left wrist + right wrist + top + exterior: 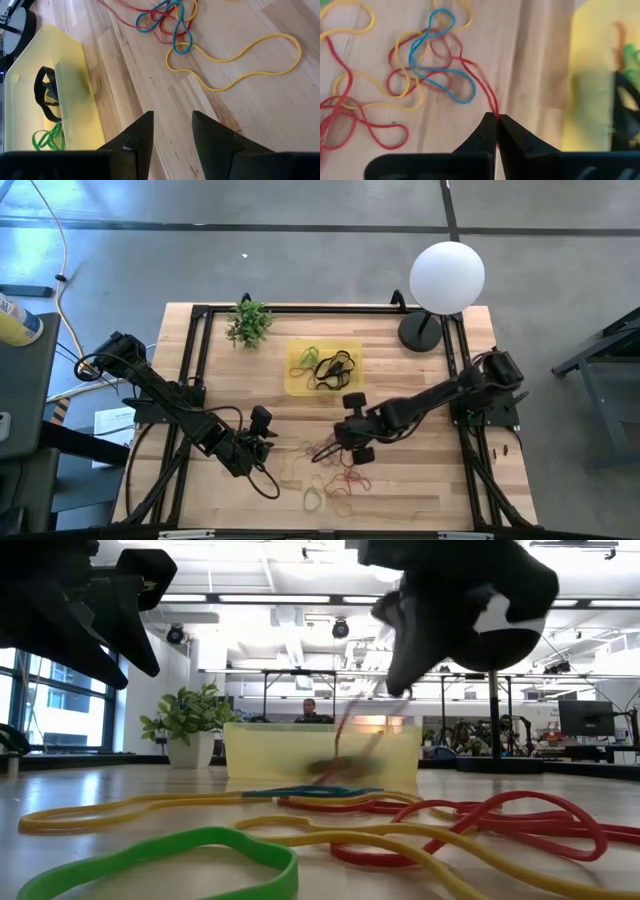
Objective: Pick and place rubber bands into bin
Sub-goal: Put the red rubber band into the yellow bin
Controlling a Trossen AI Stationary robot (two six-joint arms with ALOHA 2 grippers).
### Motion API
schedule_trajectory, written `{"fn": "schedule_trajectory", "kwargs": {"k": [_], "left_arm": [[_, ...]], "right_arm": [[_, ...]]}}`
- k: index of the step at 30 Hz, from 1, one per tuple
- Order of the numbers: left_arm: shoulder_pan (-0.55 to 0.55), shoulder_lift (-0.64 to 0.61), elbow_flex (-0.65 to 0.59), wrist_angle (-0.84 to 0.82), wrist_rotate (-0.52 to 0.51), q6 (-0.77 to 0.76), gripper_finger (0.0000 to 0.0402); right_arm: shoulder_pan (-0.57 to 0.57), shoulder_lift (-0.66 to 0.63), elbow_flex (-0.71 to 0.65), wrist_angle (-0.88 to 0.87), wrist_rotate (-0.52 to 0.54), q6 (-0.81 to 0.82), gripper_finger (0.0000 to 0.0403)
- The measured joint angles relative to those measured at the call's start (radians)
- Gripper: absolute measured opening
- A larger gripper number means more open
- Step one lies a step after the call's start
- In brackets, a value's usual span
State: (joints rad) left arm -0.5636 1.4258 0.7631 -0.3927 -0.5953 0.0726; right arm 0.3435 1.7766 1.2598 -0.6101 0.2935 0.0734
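At the lower left of the overhead picture my left gripper (262, 442) hangs over bare wood with its fingers parted and nothing between them — I judge it is parked clear so the other arm has room. Above it, toward the upper left of the table, a small plant (249, 323) stands just beside the tray.

In the middle, the yellow tray (296, 385) sits on the table (420, 480) and already holds some black and green bands. Below it, at lower centre, the loose rubber bands (330, 480) lie in a tangled scatter of red, yellow, blue and green, well short of the tray.

Right of centre, my right gripper (496, 120) is pinched shut on a red band (487, 92), which runs taut from my fingertips back into the heap; it looks partly snagged with a blue band (437, 75), so I'd judge the lift may drag neighbours along.

At the upper right a white globe lamp (447, 276) stands on the table edge. I can read no labels or writing anywhere.
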Motion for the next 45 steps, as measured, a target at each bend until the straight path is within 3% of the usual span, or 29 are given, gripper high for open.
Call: {"fn": "schedule_trajectory", "kwargs": {"k": [6, 14, 21, 25, 36, 45], "left_arm": [[0.0, 0.0, 0.0, 0.0, -0.001, 0.0, 0.0122], [0.0, 0.0, 0.0, 0.001, -0.019, 0.0, 0.0122], [0.0, 0.0, 0.0, 0.001, -0.026, 0.0, 0.0122], [0.0, 0.0, 0.0, 0.003, -0.045, 0.0, 0.0122], [0.0, 0.0, 0.0, 0.0, -0.046, 0.0, 0.0122], [0.0, 0.0, 0.0, -0.008, -0.046, 0.01, 0.0122]], "right_arm": [[0.0, -0.083, 0.0, 0.013, 0.103, -0.058, 0.0002], [-0.023, -0.162, 0.001, 0.125, 0.273, -0.254, 0.0001], [-0.116, -0.178, 0.001, 0.259, 0.326, -0.425, 0.0001], [-0.21, -0.178, 0.001, 0.319, 0.26, -0.456, 0.0001], [-0.405, -0.104, 0.002, 0.521, -0.062, -0.449, 0.0001], [-0.457, 0.019, 0.002, 0.578, -0.16, -0.421, 0.0002]]}}
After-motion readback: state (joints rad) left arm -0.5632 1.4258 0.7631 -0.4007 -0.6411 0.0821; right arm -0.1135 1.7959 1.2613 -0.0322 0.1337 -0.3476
